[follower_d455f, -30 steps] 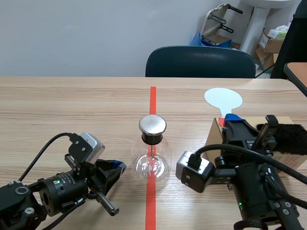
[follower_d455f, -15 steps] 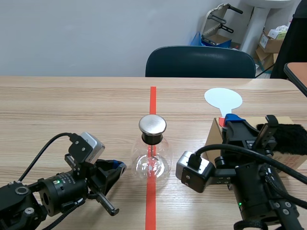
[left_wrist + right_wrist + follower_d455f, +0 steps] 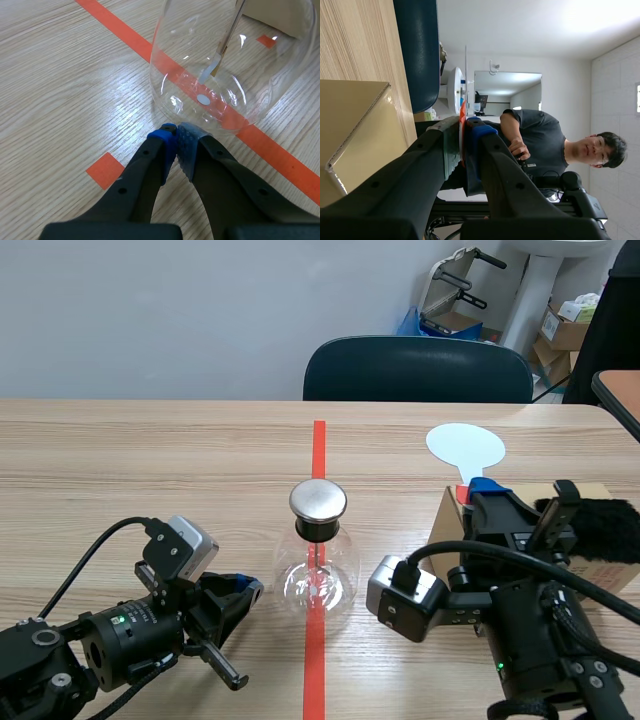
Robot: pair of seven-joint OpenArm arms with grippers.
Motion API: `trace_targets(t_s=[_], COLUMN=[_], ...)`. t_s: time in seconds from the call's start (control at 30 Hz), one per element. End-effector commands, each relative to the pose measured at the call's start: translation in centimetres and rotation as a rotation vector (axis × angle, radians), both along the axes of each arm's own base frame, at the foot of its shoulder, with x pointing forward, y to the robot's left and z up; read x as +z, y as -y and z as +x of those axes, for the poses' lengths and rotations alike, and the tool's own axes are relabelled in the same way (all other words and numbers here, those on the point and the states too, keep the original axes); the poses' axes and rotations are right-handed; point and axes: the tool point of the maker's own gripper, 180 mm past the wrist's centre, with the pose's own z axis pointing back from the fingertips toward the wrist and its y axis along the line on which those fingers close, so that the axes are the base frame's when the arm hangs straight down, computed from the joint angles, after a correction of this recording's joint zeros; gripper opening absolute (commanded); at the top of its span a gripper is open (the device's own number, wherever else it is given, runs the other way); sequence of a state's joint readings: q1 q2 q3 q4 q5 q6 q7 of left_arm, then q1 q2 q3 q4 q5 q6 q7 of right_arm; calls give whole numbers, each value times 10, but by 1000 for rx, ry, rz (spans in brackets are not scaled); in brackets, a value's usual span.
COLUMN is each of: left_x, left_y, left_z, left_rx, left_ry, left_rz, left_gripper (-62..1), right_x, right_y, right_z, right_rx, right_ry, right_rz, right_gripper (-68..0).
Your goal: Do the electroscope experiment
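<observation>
The glass electroscope point(image 3: 318, 565) stands mid-bench point(image 3: 150, 470) on the red tape line. The left pincer point(image 3: 250, 586) lies at its 8 o'clock, closed on nothing, pad tips just beside the flask's base. At the flask's 2 o'clock the right pincer point(image 3: 475, 490) grips the thin red handle of a white-disc paddle point(image 3: 465, 447), above the cardboard box point(image 3: 445, 522) with black fur point(image 3: 605, 530). This looks like the charging step. Next, probably, rub the disc on the fur, then carry it toward 9 o'clock to the metal cap point(image 3: 318, 500) without knocking the flask.
</observation>
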State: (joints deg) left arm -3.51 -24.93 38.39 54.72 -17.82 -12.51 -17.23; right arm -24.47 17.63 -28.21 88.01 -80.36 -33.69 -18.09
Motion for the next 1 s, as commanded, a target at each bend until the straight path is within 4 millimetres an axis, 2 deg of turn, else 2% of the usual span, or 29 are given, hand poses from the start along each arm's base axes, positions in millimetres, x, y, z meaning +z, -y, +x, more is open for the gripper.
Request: trace_targets(t_s=[0.0,0.7,0.73,0.87,0.97], left_x=[9,9,9,13,16], left_y=[5,3,2,-4,-8], left_z=[3,3,3,3,-2], left_rx=[-3,0,0,-6,-46], left_ry=[21,23,25,40,35], left_rz=[-30,-25,-23,-32,-51], left_gripper=[-578,-570,-538,-346,-234], right_x=[8,9,9,9,9], right_y=[4,3,3,3,3], right_z=[4,4,4,4,4], right_rx=[-8,-4,-3,-3,-3], right_ry=[31,35,35,35,35], right_rz=[1,3,3,3,3], right_gripper=[-660,-660,-660,-660,-660])
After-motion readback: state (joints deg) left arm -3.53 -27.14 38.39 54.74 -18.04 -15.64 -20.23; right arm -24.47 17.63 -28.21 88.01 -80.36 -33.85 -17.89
